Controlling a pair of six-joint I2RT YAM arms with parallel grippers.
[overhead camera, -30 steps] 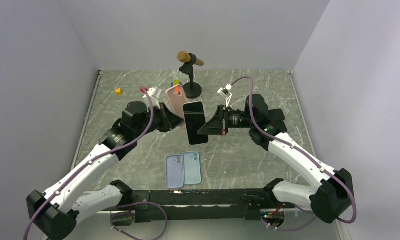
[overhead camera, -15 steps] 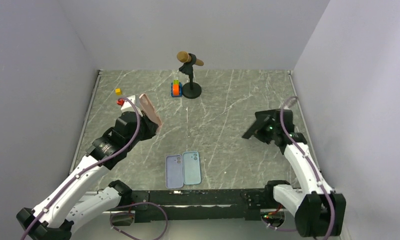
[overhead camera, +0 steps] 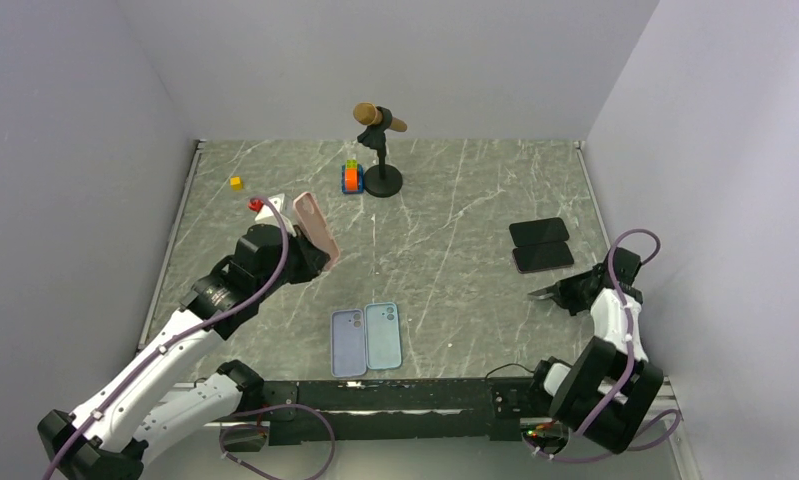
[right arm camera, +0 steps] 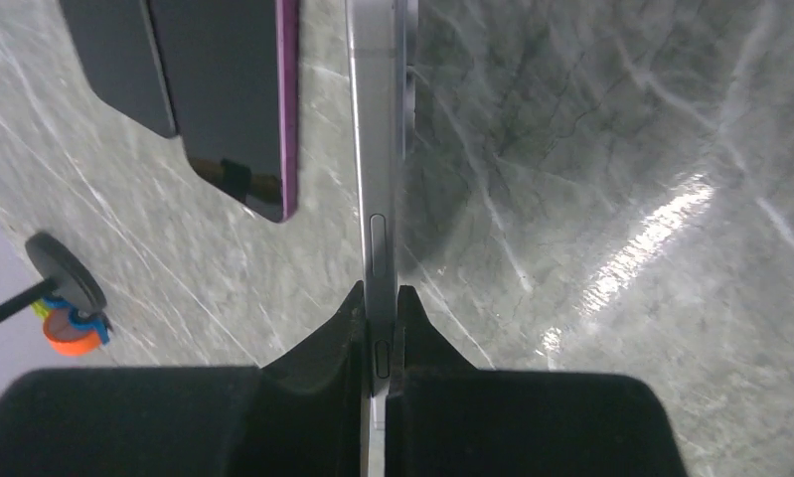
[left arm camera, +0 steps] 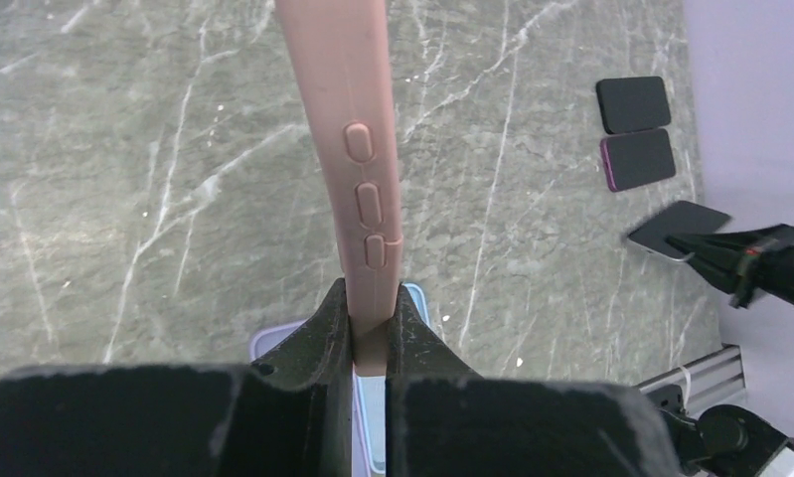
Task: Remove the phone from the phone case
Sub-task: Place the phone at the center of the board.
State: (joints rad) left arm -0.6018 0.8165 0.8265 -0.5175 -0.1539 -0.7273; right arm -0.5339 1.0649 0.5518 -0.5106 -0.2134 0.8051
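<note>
- Your left jaws: black plastic, matt, faintly grainy.
- Between them you have the phone case point(left arm camera: 358, 149): pink, rubbery-looking, matt and smooth, with moulded button bumps.
- Your right jaws: the same matt black plastic.
- Between them you have the phone point(right arm camera: 378, 149): grey, metal-looking edge band with a satin sheen.
- Left of your right jaws: the magenta-rimmed phone point(right arm camera: 224, 99), with a dark, glossy, mirror-like face.
- Beyond it: the second dark phone point(right arm camera: 114, 60), duller.
- Under your jaws: the bench point(right arm camera: 591, 149), grey, marble-patterned and smooth, with a glossy glare patch right of your right jaws.

The phone case point(overhead camera: 313, 226) is at left, the phone point(right arm camera: 377, 149) far right, microphone stand point(overhead camera: 383, 180) behind them.
</note>
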